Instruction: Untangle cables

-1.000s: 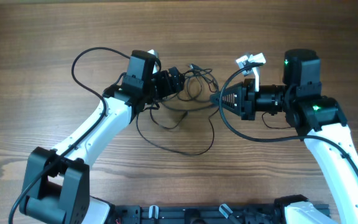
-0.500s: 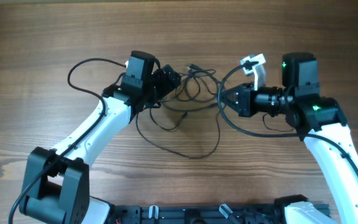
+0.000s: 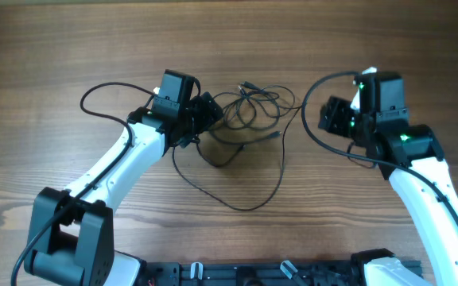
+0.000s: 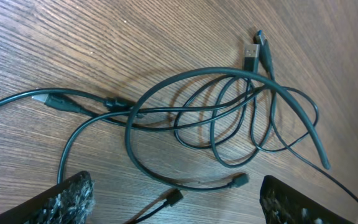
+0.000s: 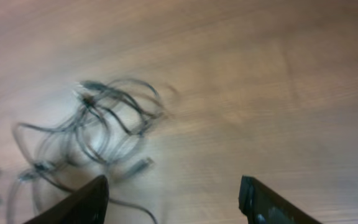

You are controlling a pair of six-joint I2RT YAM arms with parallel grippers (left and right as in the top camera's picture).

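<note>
Thin black cables with small plug ends [image 3: 249, 107] lie in a loose tangle on the brown wood-grain table [image 3: 54, 48], between the two hands. The left hand [image 3: 205, 113] sits at the tangle's left edge, fingers spread wide around nothing. A silver-tipped plug [image 4: 250, 53] lies on the far side. One long strand [image 3: 241, 208] loops toward the near edge. The right hand [image 3: 332, 117] stands apart, also spread and empty. Its arm's thicker black lead [image 3: 307, 119] curves between it and the tangle.
</note>
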